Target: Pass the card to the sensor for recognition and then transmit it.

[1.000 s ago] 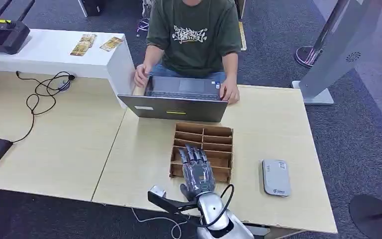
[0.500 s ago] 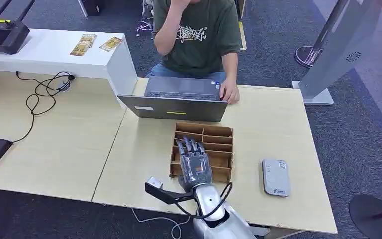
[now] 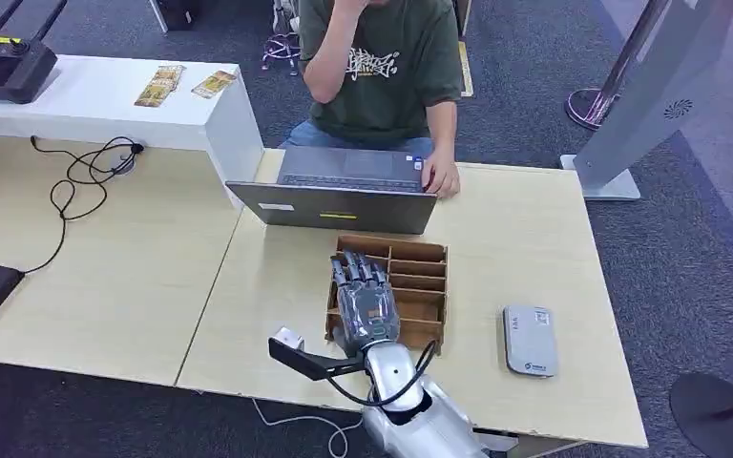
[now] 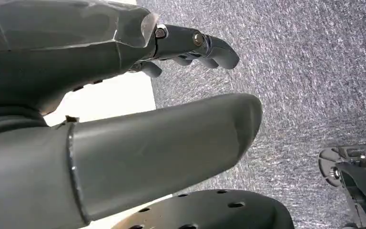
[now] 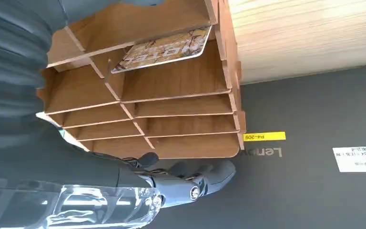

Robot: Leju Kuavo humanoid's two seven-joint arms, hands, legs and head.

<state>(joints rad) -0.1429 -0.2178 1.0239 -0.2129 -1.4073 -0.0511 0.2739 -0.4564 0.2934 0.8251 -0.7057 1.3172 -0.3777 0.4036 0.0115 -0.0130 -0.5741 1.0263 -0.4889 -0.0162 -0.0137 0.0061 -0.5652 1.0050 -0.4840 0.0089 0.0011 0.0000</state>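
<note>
The right hand (image 3: 363,303) hangs over the left column of the wooden rack (image 3: 418,283), fingers spread and holding nothing. The card (image 5: 162,49), printed "HOTEL", lies in one of the rack's slots, seen in the right wrist view, and the fingers (image 5: 190,181) are not touching it. The left hand (image 4: 124,114) hangs off the counter (image 3: 496,239) above carpet, fingers loosely curled around nothing.

The main risk is the grasp itself: the slots are narrow and the card lies flat against a divider, so broad fingers could jam on the thin wooden edges or push the card deeper instead of pinching it. The rack looks light (thin plywood, apparently unfixed), so a downward press may tip it or shove it toward the laptop (image 3: 339,196) just behind, where a person (image 3: 382,67) sits. The sensor (image 3: 530,339) lies apart to the right; a weak pinch could drop the card on the way across.
</note>
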